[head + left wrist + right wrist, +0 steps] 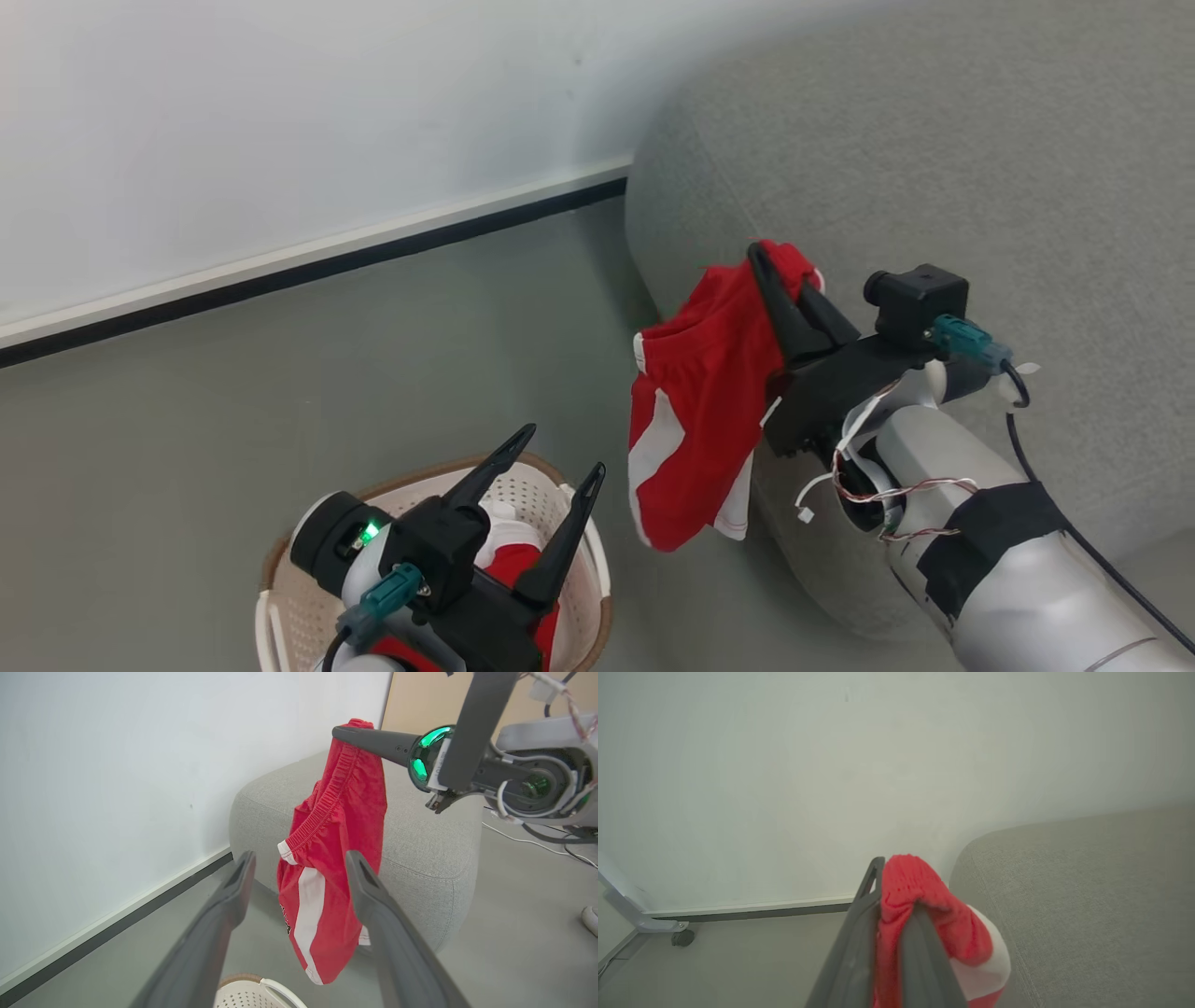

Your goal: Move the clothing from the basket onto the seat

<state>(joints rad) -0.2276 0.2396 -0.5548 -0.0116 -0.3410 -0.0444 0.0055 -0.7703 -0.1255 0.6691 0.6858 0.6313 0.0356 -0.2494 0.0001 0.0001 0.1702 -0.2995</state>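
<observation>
The right jaws are pinched narrow on a bunched bit of waistband, so the red shorts (695,401) hang full length in the air beside the rounded flank of the seat (934,140), above the floor (420,355) and not yet over the cushion top. The left jaws stand wide apart and hold nothing, poised over the basket (273,560), where a second red garment (512,562) lies inside. The main hazard, as I judge it, is letting go too soon: dropped from here, the shorts would slide down the curved side and land on the floor. The grip also takes in only a little cloth at the fingertips - if the dangling legs drag across the woven fabric as the arm swings inward, the friction could tug the waistband loose. Carrying the shorts higher and well over the seat before opening would avoid both.
</observation>
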